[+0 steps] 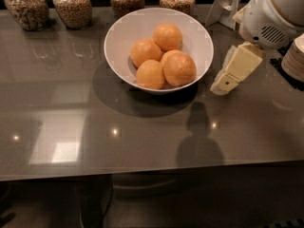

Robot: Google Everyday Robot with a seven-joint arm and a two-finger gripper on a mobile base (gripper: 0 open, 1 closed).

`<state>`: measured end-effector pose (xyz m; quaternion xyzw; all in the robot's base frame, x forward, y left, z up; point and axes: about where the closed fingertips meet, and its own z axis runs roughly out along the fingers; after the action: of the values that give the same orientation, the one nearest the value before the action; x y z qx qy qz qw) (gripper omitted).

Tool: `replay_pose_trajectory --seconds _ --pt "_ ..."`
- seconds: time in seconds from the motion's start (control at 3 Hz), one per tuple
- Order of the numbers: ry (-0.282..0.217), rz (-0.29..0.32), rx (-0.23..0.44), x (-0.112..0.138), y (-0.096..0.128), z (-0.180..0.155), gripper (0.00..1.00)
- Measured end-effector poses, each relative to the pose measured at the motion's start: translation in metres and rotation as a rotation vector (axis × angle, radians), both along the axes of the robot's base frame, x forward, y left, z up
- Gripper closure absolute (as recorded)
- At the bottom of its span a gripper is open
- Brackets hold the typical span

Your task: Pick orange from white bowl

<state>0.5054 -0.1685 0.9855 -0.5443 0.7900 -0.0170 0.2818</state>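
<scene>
We log, camera view: white bowl at upper centre on the table, holding five oranges; gripper at right, just beside the bowl, open or closed we cannot tell.

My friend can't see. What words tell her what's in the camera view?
A white bowl holding five oranges sits on a grey table, and the robot's gripper is just right of it. Four jars of grains stand along the back edge.
</scene>
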Motion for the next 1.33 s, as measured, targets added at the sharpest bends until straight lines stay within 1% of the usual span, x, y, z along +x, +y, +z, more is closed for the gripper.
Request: replay_pose_trajectory --seconds 0.33,0.67,1.0,1.33 --pt "0.014 -0.081 0.067 0.023 0.021 -0.004 0.00" --pt "0.026 -0.120 0.092 0.025 0.024 -0.003 0.00" --pt "0.026 -0.120 0.092 0.025 0.024 -0.003 0.00" --pt "0.017 -0.167 0.128 0.026 0.034 -0.004 0.00"
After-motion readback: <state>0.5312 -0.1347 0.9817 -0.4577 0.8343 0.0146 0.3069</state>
